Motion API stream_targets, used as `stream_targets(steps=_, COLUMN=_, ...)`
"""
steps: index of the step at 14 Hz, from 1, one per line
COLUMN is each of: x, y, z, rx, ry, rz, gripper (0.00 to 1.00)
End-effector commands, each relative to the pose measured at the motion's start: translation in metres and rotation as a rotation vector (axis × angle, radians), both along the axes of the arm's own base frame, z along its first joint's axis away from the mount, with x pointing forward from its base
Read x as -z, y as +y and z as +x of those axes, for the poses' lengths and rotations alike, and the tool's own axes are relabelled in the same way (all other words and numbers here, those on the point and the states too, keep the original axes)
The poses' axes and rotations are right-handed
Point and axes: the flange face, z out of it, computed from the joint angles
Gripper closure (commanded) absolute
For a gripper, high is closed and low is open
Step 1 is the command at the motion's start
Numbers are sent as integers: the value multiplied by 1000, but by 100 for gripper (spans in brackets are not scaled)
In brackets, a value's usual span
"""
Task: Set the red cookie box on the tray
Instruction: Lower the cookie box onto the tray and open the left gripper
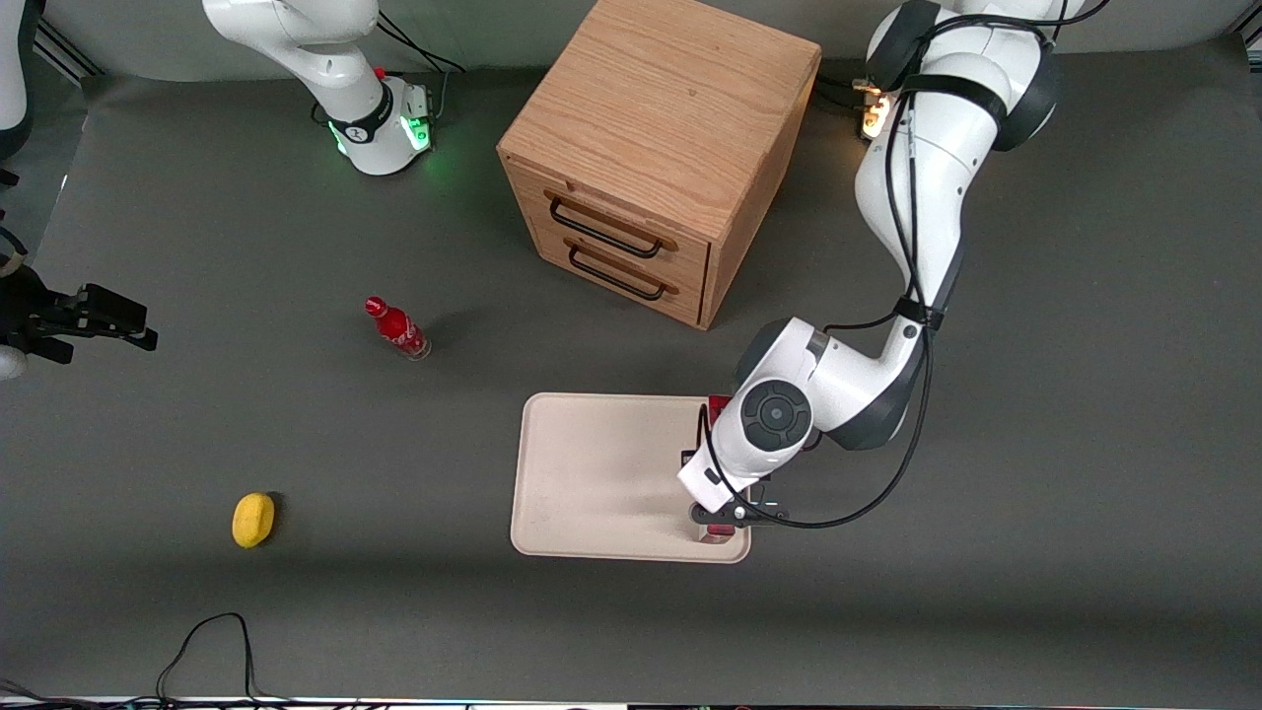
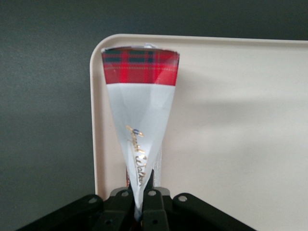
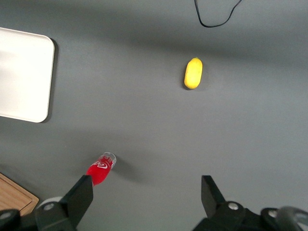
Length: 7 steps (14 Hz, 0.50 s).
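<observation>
The red cookie box [image 2: 139, 110] shows a white section with gold script and a red tartan end. My left gripper [image 2: 140, 185] is shut on it, one finger on each side. In the front view the gripper [image 1: 725, 513] is over the edge of the cream-white tray [image 1: 601, 473] toward the working arm's end. The arm hides most of the box there, and only red bits of it [image 1: 718, 404] show along that edge. In the left wrist view the box runs along the tray's [image 2: 231, 120] rim. I cannot tell whether it touches the tray.
A wooden drawer cabinet [image 1: 661, 158] stands farther from the front camera than the tray. A small red bottle [image 1: 397, 328] and a yellow fruit [image 1: 253, 520] lie toward the parked arm's end. A black cable [image 1: 207, 641] loops near the table's front edge.
</observation>
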Motion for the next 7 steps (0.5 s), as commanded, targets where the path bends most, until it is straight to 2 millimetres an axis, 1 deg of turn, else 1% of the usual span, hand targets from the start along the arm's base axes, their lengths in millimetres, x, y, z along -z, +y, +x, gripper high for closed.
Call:
stream_targets(steps=1, x=1, y=-4, z=0, rx=-12, ry=-35, rz=19, gripper=100)
stream_targets(steps=2, x=1, y=-3, z=0, rx=-13, ry=-36, rz=20, gripper=100)
stream_targets(steps=3, x=1, y=-4, z=0, rx=-13, ry=-36, rz=20, gripper=95)
stream_targets(steps=4, x=1, y=-3, z=0, rx=-19, ry=-36, rz=21, gripper=81)
stream_targets(steps=6, x=1, y=-4, z=0, rx=-19, ry=-39, rz=25, gripper=1)
stream_targets(steps=7, x=2, y=-4, z=-1, rx=-24, ry=-40, rz=29, gripper=0)
